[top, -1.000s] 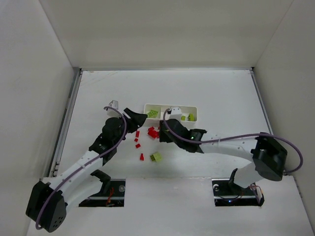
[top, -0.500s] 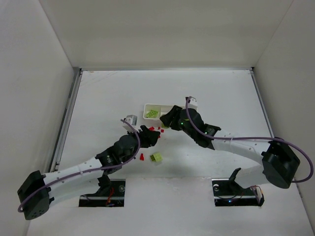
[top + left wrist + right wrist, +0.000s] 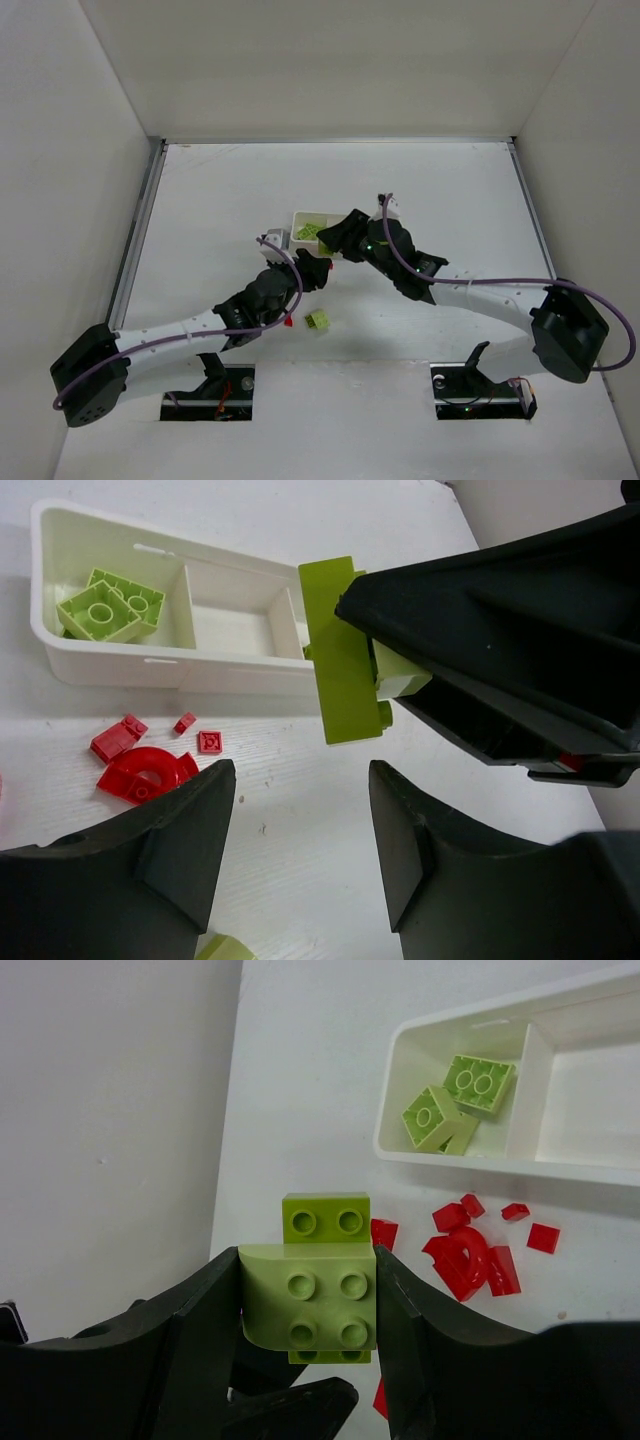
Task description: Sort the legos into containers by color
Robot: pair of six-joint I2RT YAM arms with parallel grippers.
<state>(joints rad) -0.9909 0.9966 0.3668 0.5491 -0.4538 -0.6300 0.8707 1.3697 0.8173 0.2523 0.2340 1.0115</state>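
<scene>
By my reading the sort was partly done. Two lime legos (image 3: 455,1100) lay in the end compartment of the white tray (image 3: 440,1160), but the red legos (image 3: 140,765) sat scattered on the surface (image 3: 280,770) just in front of the tray wall, and none of them was in any compartment that showed. The middle compartment (image 3: 235,615) looked bare. The right hand (image 3: 310,1305) was clamped on a lime block (image 3: 325,1222), a studded piece with a second one stacked against it, and held it close by the tray's front wall; whether it hung over the rim I could not tell. The left hand (image 3: 300,780) had its fingers apart with nothing between them, and hung over the surface between the red legos and the right hand. So the held block, all the reds and one loose lime lego (image 3: 319,320) were left to place. That loose lego lay on the surface well nearer the arm bases, and only the top view showed it whole — there, though, the arms covered most of the tray and the red cluster. The left wrist view gave the first two compartments and the reds plainly, but showed the held block almost edge-on, like a thin slab. The right wrist view showed the block's studs and the fingers pressed to both its sides. No view showed more than a sliver of the third compartment — the right hand or arm hid the rest, or it fell outside the frame.
</scene>
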